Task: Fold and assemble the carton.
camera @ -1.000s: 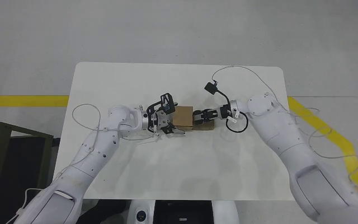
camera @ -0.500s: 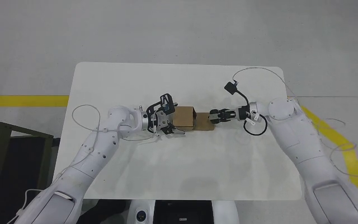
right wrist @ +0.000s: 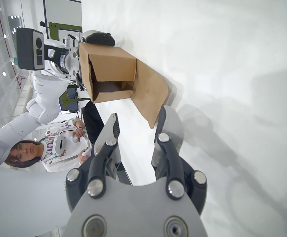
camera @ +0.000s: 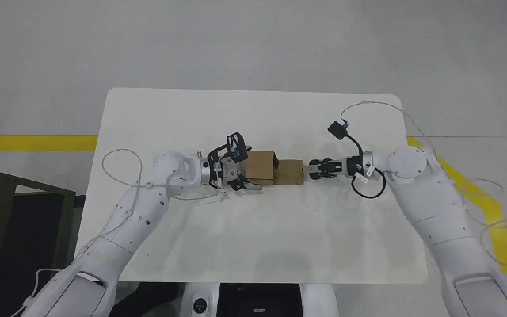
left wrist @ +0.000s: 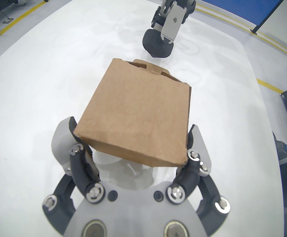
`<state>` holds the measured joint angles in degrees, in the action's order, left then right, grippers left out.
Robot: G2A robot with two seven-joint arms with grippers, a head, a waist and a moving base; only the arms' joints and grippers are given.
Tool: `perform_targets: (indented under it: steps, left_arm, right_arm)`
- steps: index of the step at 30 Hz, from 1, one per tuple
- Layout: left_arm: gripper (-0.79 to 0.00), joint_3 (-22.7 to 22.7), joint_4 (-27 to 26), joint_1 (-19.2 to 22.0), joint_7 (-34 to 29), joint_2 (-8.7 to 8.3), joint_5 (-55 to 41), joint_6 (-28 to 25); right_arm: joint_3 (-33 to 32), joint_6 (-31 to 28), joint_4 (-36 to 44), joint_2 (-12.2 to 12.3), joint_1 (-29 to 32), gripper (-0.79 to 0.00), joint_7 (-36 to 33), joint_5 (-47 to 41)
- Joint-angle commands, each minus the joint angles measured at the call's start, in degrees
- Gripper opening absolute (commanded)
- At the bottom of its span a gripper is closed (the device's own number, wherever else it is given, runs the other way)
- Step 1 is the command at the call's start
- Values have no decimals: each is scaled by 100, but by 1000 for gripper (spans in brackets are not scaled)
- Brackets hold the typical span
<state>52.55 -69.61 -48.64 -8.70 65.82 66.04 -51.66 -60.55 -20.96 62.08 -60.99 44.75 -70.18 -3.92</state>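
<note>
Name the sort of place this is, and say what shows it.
Probably a robotics lab or industrial test hall: a white table on a plain grey floor, yellow marking lines on it, and a blue partition screen beyond.

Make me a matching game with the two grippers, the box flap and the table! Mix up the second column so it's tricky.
1. left gripper
2. right gripper
3. flap
4. table

A. white
B. open, holding nothing
C. folded out flat
D. wide open around the carton

Pairs: 1-D, 2-B, 3-C, 4-A
</note>
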Motion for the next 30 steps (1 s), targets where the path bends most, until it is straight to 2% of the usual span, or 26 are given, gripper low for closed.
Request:
perform_targets:
  steps: [1,16,30]
  left_arm:
    - [0,4,-8,0,0,-1,6,-5]
    - [0,32,-20,0,-21,0,0,-24]
    - [0,66,-43,-24,-6,-6,11,-43]
  right_arm:
    - [44,-6,-80,-15,-11,-471,20,-41]
    - [576,-108,-485,-235,-335,-446,137,-247]
    - [610,-394,-138,-308,-362,-422,-262,-1084]
